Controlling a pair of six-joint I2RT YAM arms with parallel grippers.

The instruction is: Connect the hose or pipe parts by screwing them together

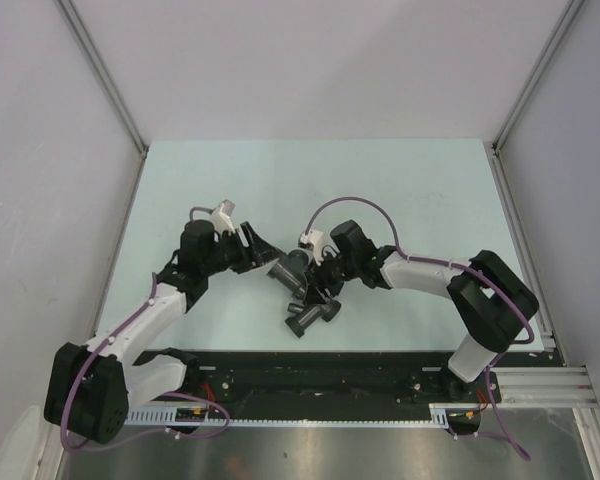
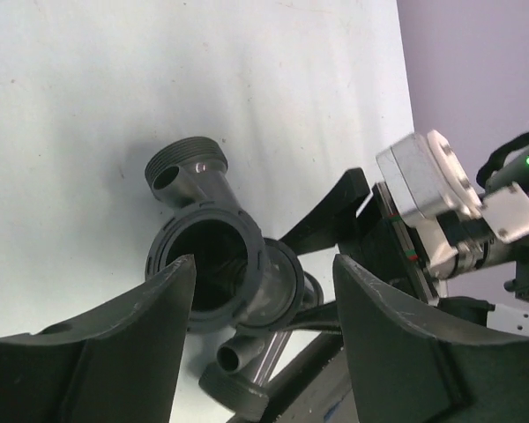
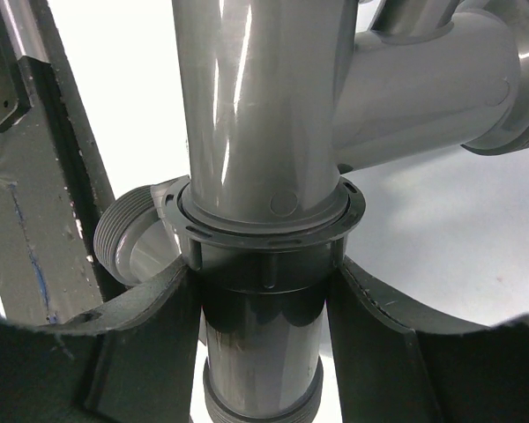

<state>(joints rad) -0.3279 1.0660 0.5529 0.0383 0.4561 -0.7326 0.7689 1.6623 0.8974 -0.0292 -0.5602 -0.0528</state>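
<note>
Two dark grey pipe parts lie joined end to end near the table's middle. The straight tube [image 3: 263, 352] runs up through a ribbed collar [image 3: 264, 207] into the branched fitting [image 3: 441, 97]. My right gripper [image 3: 263, 269] is shut on the tube just below the collar, and it reaches in from the right in the top view [image 1: 317, 283]. The tube's wide flared mouth [image 2: 207, 264] faces my left gripper [image 2: 264, 264], which is open with its fingers [image 2: 150, 326] apart in front of the mouth and nothing clamped. The left gripper [image 1: 263, 255] sits just left of the parts [image 1: 292, 272] in the top view.
A threaded side port [image 2: 185, 167] points away over the pale table [image 1: 400, 190]. A small plain port [image 2: 234, 357] and another threaded end [image 1: 310, 316] lie toward the near edge. Purple cables [image 1: 350, 203] loop above the right wrist. Grey walls enclose the table on three sides.
</note>
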